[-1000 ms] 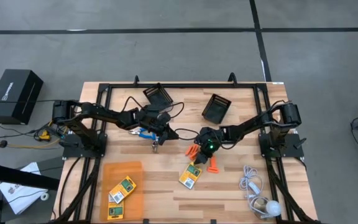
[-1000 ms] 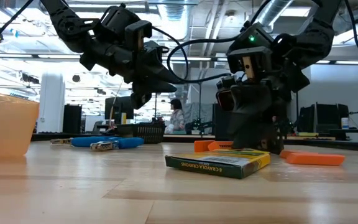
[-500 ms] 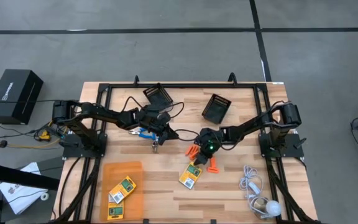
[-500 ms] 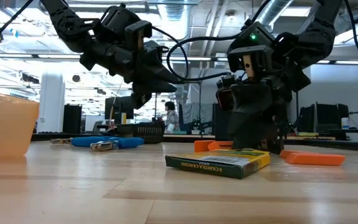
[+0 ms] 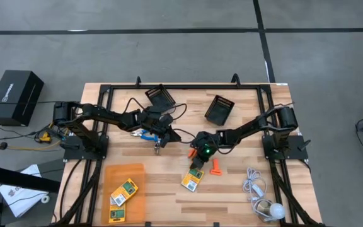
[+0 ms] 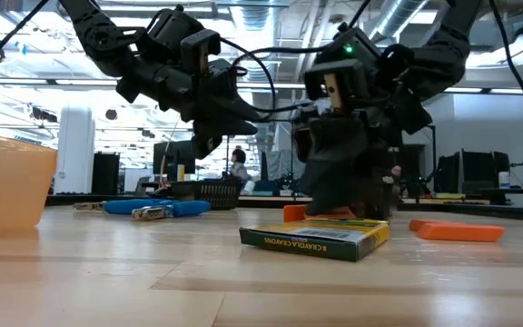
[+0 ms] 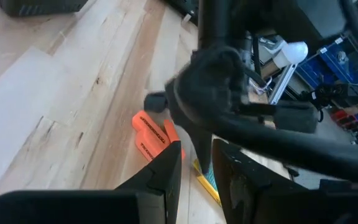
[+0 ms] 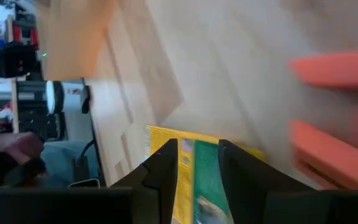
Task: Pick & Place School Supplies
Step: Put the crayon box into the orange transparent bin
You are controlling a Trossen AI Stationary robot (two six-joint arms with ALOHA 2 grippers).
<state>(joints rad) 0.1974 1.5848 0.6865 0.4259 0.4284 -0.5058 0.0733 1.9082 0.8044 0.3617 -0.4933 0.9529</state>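
High view: the right gripper [image 5: 198, 159] is poised just above the crayon box [image 5: 193, 180], beside the orange pieces [image 5: 215, 166].

Low view: nothing is seen held.

Right wrist view: the fingers [image 8: 166, 163] are parted, not astride the box; they should be lowered squarely before closing.

Left gripper [image 5: 166, 137]: grip cannot be told.

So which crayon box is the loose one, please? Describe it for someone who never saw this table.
Start at the wooden table. Near its middle, beside the right gripper, lies one yellow-and-green crayon box. It alone rests on bare wood; the others sit in the orange tray.
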